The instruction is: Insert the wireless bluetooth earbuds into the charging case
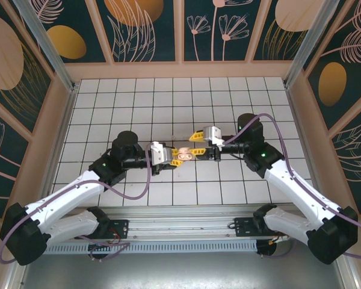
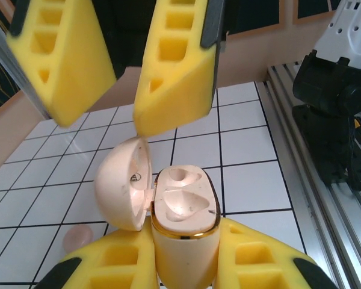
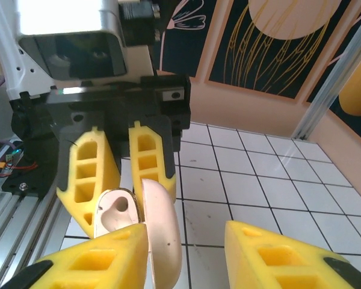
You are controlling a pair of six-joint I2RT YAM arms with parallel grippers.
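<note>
Pale pink charging case (image 2: 183, 241), lid (image 2: 123, 186) open, sits clenched in the left claw (image 2: 183, 262) above the table's (image 1: 168, 96) middle, where the released right claw (image 3: 186, 256) beside it could knock the lid shut.

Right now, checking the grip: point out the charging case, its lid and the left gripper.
charging case (image 2: 177, 208), left wrist view, socketed top of base
lid (image 2: 121, 183), left wrist view, hollow inner face
left gripper (image 2: 185, 244), left wrist view, midway between its fingertips
</note>
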